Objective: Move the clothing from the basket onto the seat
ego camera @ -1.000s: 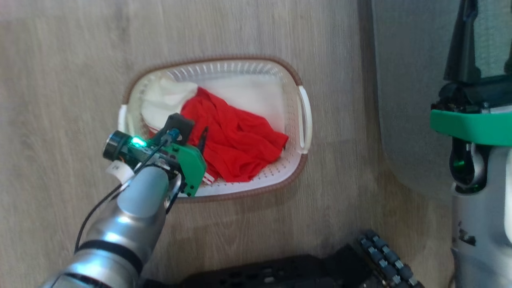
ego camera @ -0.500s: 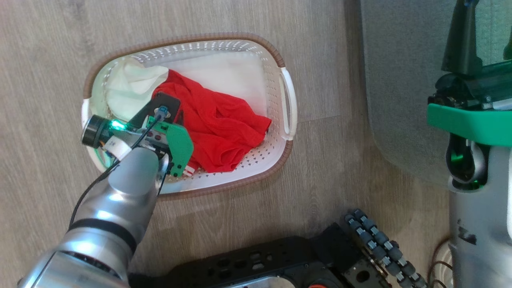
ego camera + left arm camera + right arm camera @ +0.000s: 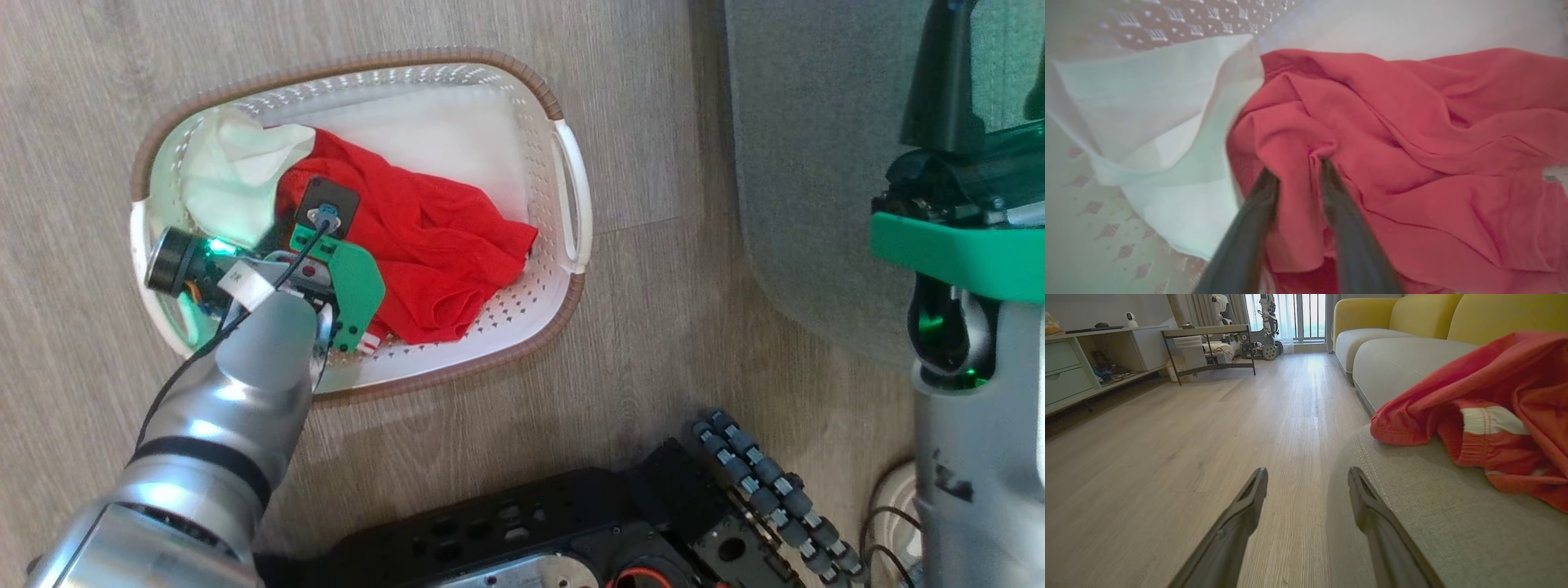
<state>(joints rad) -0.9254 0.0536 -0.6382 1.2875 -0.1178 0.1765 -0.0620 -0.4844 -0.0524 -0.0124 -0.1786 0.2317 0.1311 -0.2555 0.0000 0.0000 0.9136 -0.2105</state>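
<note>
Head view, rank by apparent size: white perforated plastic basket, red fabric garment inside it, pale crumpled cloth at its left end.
1. White perforated plastic basket
2. Red fabric garment
3. Pale crumpled cloth, clearly the smallest

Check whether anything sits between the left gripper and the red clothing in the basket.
Nothing visible does. The left gripper reaches into the red garment, a fold of it between its fingers; whether they clamp it is unclear. The white cloth lies beside them, not in between.
</note>
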